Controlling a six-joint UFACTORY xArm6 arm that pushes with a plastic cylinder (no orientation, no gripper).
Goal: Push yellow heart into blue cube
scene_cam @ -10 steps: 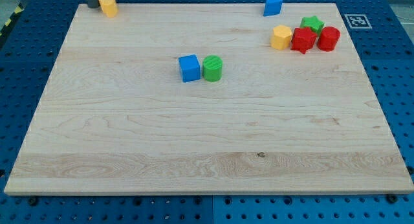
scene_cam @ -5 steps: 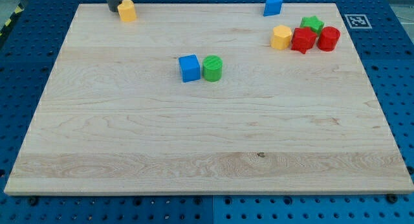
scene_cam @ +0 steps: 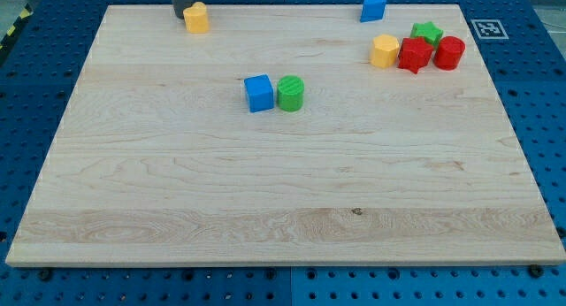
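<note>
The yellow heart (scene_cam: 197, 18) lies near the view's top, left of centre, on the wooden board (scene_cam: 283, 191). My tip (scene_cam: 179, 15) touches the heart's left side; the dark rod rises out of the view's top. The blue cube (scene_cam: 259, 93) sits near the board's middle, below and to the right of the heart, well apart from it. A green cylinder (scene_cam: 291, 93) touches the blue cube's right side.
A blue triangular block (scene_cam: 373, 6) stands at the top right. Further right is a cluster: a yellow hexagonal block (scene_cam: 385, 51), a red star-like block (scene_cam: 414, 55), a green star-like block (scene_cam: 427, 32) and a red cylinder (scene_cam: 449, 53). A marker tag (scene_cam: 487, 28) lies off the board.
My tip has slid to the right along the board's top edge and pushed the yellow heart to the right and slightly down. The other blocks have not moved.
</note>
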